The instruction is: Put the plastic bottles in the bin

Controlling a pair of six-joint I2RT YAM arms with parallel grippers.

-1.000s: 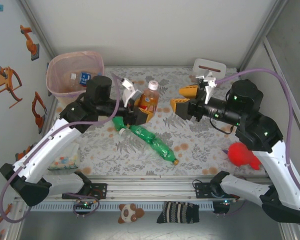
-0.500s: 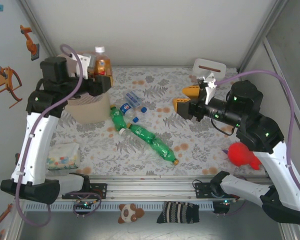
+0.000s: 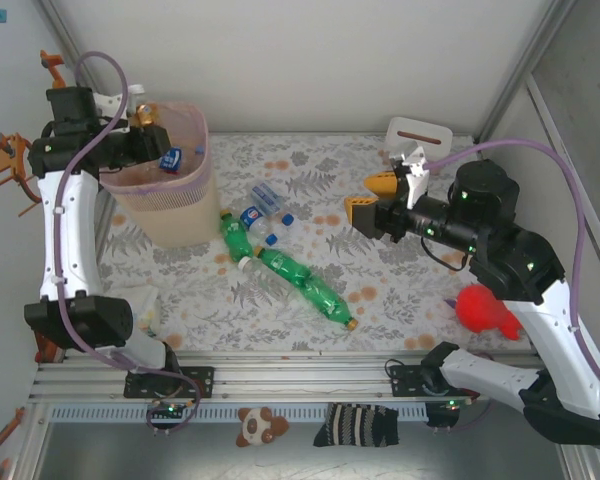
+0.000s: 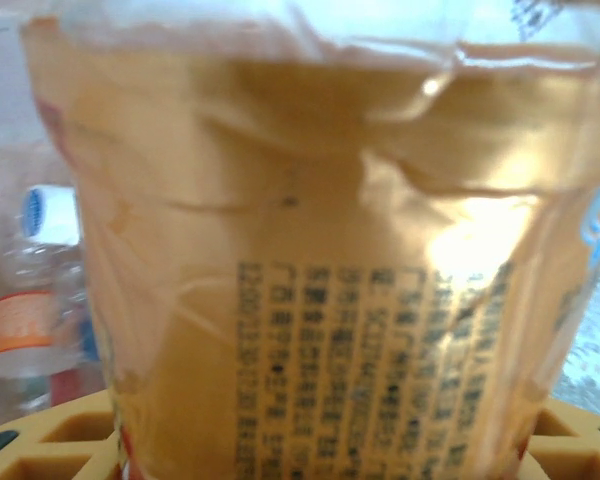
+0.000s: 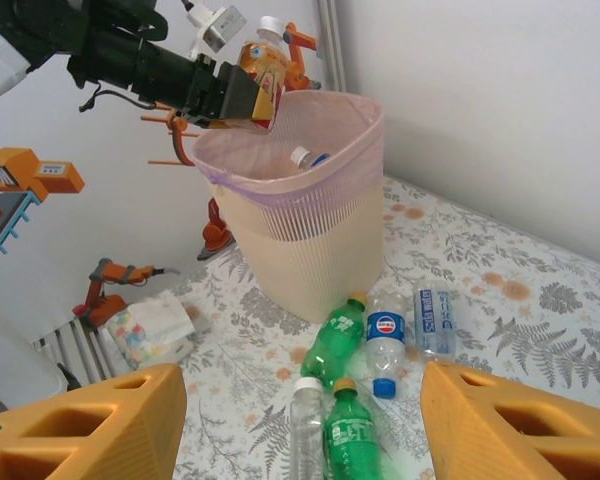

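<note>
My left fingers [image 4: 50, 445], up from the table [image 3: 430, 290], now pinch the orange bottle [image 5: 261, 62] just above the bin [image 5: 300, 240], ready to drop. My right fingers [image 5: 90, 420] hang spread and empty. More bottles [image 3: 302, 280] lie beside the bin.

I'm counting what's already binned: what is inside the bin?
In the bin, a blue-labelled bottle and a clear one with an orange label show. Part of the inside is hidden by its wall and by the left hand holding an orange bottle above.
</note>
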